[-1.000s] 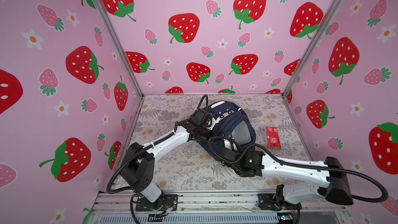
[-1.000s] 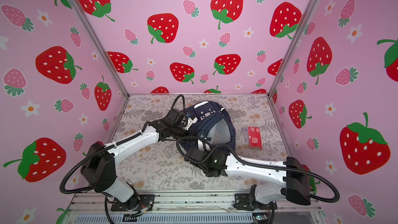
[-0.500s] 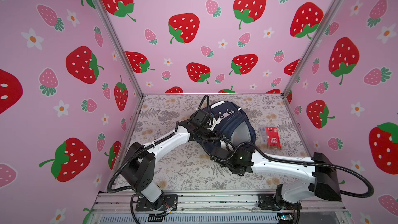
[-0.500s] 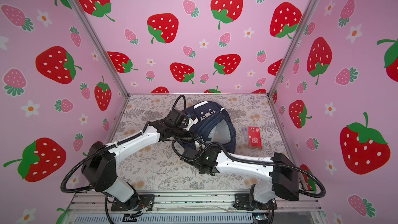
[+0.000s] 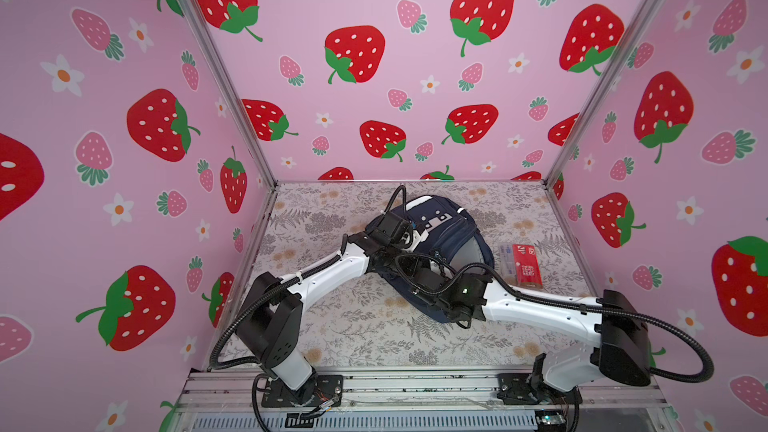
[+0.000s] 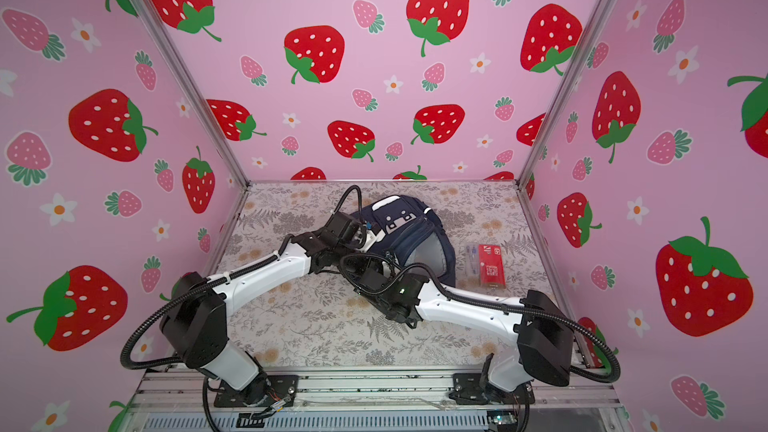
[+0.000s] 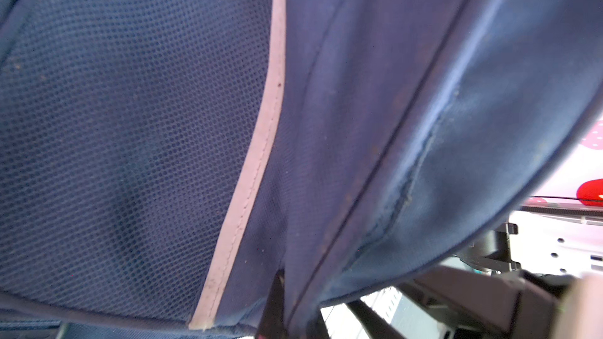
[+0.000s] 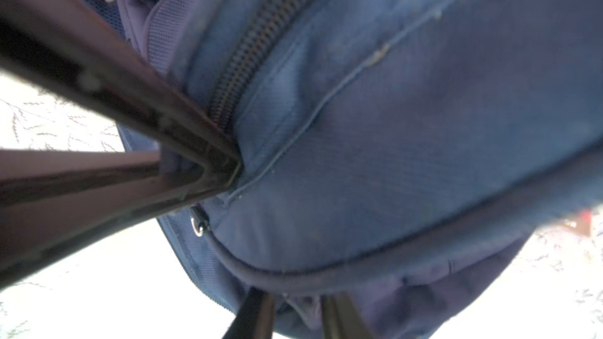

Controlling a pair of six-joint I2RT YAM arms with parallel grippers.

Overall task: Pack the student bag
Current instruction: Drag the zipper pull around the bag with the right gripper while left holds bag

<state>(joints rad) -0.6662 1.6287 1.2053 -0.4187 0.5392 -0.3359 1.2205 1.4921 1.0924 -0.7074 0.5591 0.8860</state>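
Observation:
The student bag [image 5: 453,238] [image 6: 415,234] is a navy backpack that lies in the middle of the table, its white face patch toward the back. My left gripper [image 5: 409,238] [image 7: 293,308] is at the bag's left side, shut on a fold of navy fabric beside a silver stripe [image 7: 257,145]. My right gripper [image 5: 417,270] [image 8: 297,314] is at the bag's near left edge. Its jaws have narrowed onto a small fold of fabric below a piped seam [image 8: 326,269]. A zip [image 8: 261,47] runs above the seam, and two dark bars meet on the fabric there.
A flat red packet [image 5: 524,263] [image 6: 490,263] with a clear pen pack beside it lies on the floral table right of the bag. Pink strawberry walls close in the left, back and right sides. A metal rail [image 5: 415,384] carries both arm bases at the front.
My right arm has pushed left and forward to the bag's near edge, and its jaws have narrowed onto the fabric. My left arm has kept its grip and place.

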